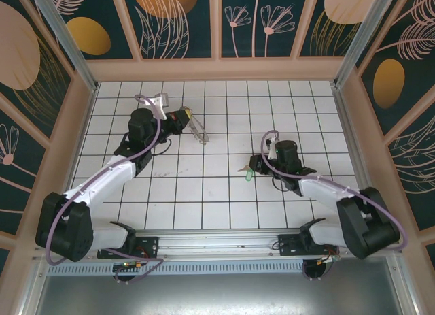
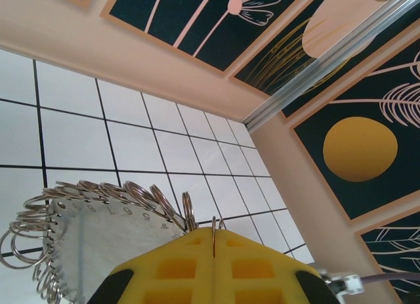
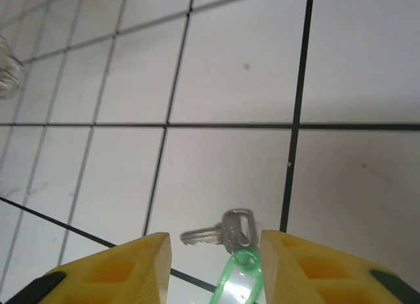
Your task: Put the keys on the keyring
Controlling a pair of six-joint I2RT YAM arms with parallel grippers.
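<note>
In the top view my left gripper (image 1: 188, 116) is raised over the back-left tiles with the keyring (image 1: 198, 130) hanging from it. The left wrist view shows its yellow fingers (image 2: 262, 264) pressed together, shut on one thin wire ring at the edge of the keyring (image 2: 105, 232), a pale numbered disc fringed with silvery split rings. The key (image 3: 220, 230), silvery with a green tag (image 3: 239, 285), lies flat on a white tile between the parted fingers of my open right gripper (image 3: 215, 238). From above, the key (image 1: 245, 170) sits just left of the right gripper (image 1: 255, 165).
The white tiled floor (image 1: 204, 186) stretches between the two arms. A wooden wall (image 2: 197, 81) and an aluminium corner post (image 2: 315, 67) close the pen behind the left gripper. The front rail (image 1: 217, 241) carries both arm bases.
</note>
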